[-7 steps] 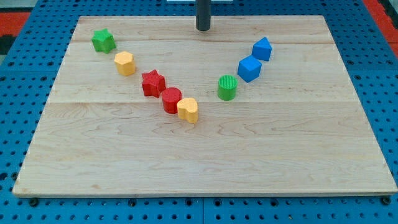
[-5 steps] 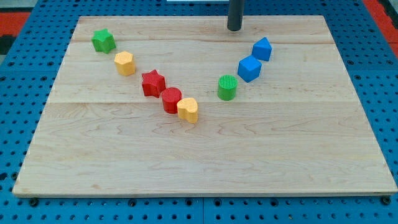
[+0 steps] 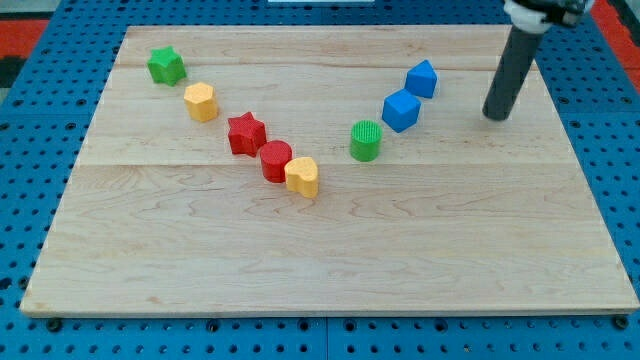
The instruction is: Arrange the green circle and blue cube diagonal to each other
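Note:
The green circle (image 3: 366,140) stands right of the board's middle. The blue cube (image 3: 400,110) sits just up and to the right of it, nearly touching, so the two lie on a diagonal line. A second blue block (image 3: 421,78), more pointed, continues that line toward the view's top right. My tip (image 3: 495,116) rests on the board at the view's right, about a hundred pixels right of the blue cube and touching no block.
On the wooden board (image 3: 330,250), a second diagonal runs from upper left: green star (image 3: 165,65), yellow block (image 3: 201,102), red star (image 3: 246,133), red cylinder (image 3: 276,161), yellow block (image 3: 302,176). Blue pegboard surrounds the board.
My tip has moved from the board's top edge near the middle to the right and downward, ending right of the blue cube. No block has moved.

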